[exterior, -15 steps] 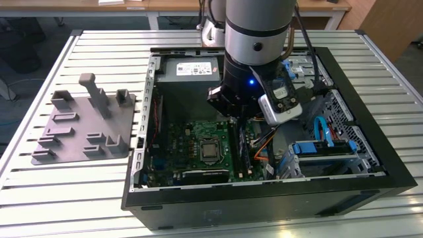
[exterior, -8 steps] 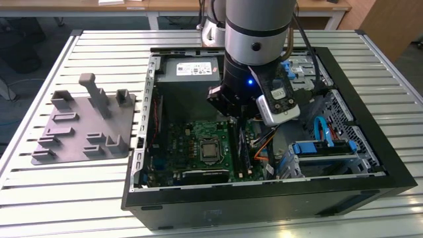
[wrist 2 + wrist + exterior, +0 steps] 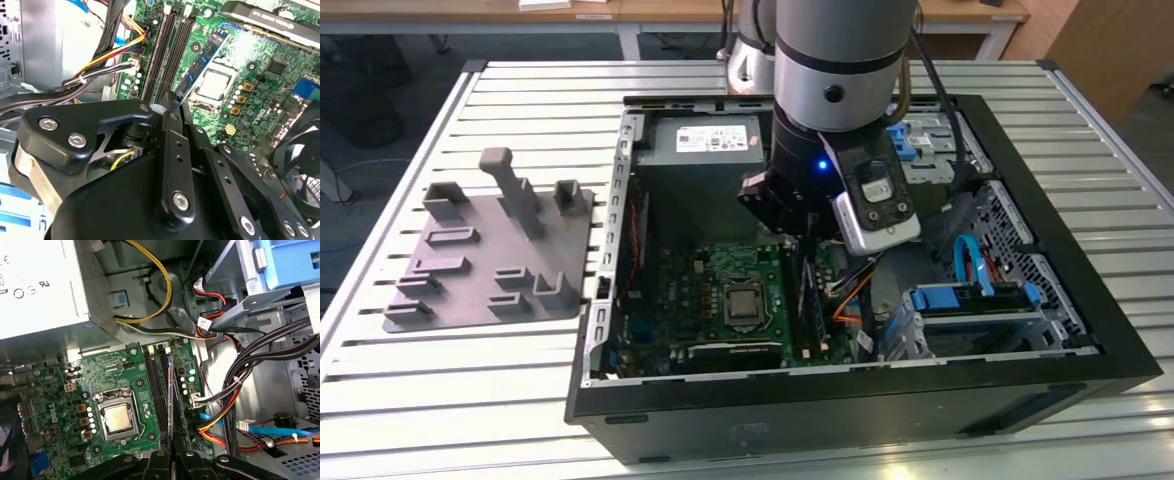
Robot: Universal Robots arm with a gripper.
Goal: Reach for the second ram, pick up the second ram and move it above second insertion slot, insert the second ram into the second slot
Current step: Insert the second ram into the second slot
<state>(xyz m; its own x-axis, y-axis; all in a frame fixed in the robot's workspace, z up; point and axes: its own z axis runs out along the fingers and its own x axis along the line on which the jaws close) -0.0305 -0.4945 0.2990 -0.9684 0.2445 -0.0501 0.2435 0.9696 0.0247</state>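
Note:
My gripper is shut on the second ram, a thin dark blue board with black chips that sticks out from between the fingertips. It hangs low inside the open computer case, over the green motherboard. In the first wrist view the second ram shows edge-on, running along the black memory slots just beside them, with the gripper behind it. The slots lie between the processor socket and the cable bundle. Whether the ram's lower edge touches a slot I cannot tell. In the exterior view the gripper reaches down at the case's middle.
The processor socket sits beside the slots, and the power supply fills the case's far end. Cable bundles and a blue drive bay crowd the exterior view's right. A fan lies near the gripper. A grey fixture stands on the table outside.

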